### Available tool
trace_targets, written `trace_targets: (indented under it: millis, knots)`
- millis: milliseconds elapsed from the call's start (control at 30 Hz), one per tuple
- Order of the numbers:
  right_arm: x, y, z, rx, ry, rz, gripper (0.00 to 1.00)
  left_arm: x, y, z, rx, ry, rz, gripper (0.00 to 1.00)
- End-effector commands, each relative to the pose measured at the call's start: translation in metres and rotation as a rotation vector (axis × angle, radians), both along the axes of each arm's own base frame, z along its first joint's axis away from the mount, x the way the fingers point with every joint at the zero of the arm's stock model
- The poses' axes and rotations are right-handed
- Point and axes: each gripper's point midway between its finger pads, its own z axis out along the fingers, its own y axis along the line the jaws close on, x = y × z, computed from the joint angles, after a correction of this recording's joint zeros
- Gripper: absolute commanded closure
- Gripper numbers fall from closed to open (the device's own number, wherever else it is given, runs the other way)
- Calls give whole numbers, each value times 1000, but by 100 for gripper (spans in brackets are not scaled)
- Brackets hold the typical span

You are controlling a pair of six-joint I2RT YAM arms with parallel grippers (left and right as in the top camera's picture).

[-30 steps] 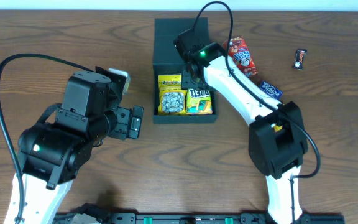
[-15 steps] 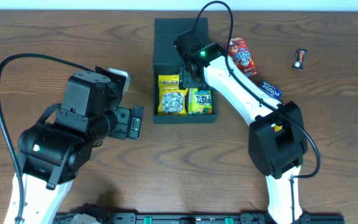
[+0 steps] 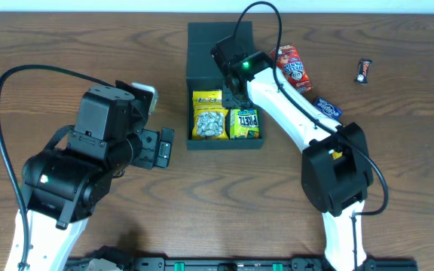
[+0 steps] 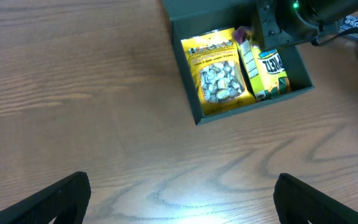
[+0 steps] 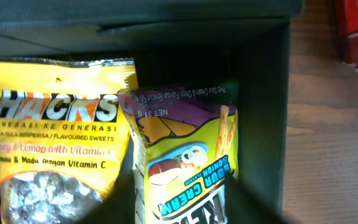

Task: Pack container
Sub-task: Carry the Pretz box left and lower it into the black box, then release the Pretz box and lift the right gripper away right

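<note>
Wood-grain table holds the container, where the pretzel packet has just settled beside the Hacks bag, seemingly packed; right gripper jaws cannot be made out, left gripper spread empty.

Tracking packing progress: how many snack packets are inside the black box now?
2. The yellow Hacks candy bag lies left in the container; the sour cream pretzel packet is on its right. More may hide underneath.

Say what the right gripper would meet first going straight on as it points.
Most likely the green-and-yellow sour cream pretzel packet in the matte black cardboard box, directly ahead of the right gripper; depth unclear.
</note>
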Motion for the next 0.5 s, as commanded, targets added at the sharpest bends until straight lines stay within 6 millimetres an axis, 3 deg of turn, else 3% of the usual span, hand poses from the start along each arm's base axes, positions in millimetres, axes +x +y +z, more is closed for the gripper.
trace_targets:
  millis: [0,100,467]
  knots:
    - [4,-6,7,-8,-22,-10,85,0,1,5,-1,-14,-1,5]
    - [6,-5,6,-4,-29,-11,99,0,1,5,-1,-14,-1,5]
    - [9,-3,-20,-19,3,7,98,0,1,6,-1,-15,-1,5]
